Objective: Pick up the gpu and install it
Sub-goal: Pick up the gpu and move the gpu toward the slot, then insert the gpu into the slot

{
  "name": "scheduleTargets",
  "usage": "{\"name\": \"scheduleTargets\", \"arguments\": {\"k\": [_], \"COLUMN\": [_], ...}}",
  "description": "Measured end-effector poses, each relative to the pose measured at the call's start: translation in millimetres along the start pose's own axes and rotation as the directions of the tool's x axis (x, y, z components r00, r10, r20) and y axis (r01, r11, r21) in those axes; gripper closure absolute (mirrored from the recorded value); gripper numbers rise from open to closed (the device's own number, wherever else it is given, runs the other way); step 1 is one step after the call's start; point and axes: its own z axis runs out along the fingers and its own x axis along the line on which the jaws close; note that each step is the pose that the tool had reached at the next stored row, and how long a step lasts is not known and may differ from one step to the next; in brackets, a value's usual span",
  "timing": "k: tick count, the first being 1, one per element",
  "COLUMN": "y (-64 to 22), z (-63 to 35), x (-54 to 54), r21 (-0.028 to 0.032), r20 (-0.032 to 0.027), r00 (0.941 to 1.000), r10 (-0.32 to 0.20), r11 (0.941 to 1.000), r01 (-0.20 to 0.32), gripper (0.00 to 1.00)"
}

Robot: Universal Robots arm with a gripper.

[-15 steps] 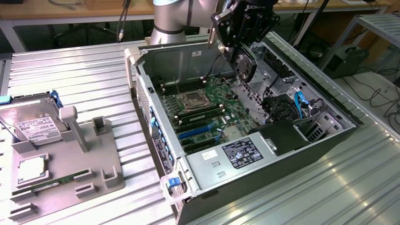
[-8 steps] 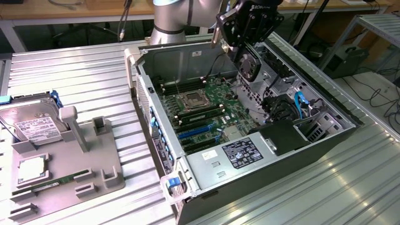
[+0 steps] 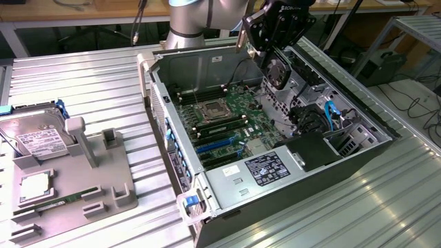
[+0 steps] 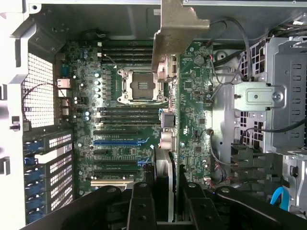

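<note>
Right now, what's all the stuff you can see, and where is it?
table: one, silver, under everything
case: one, black and grey, open, middle of table
motherboard: one, green, inside case
power supply: one, grey, inside case beside motherboard
tray: one, grey, exterior view's left
hard drive: one, silver, on tray
chip: one, silver, on tray
memory stick: one, green, on tray
gpu: one, dark with pale bracket, held above case
arm: one, grey, beyond case
jaws: one pair, black, shut on gpu

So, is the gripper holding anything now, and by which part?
Yes: the gripper holds the gpu by its upper edge; the bracket end is free.
</note>
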Motion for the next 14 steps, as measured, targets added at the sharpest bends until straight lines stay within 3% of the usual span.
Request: {"name": "scheduleTargets", "arguments": {"k": [14], "y": [0.0], "z": [0.0], "x": [0.0], "r21": [-0.0005], "r20": [-0.0006], "r00": [0.9999], "r10": [-0.016], "r11": [0.9999], "r01": [0.016], "gripper": [0.73]}}
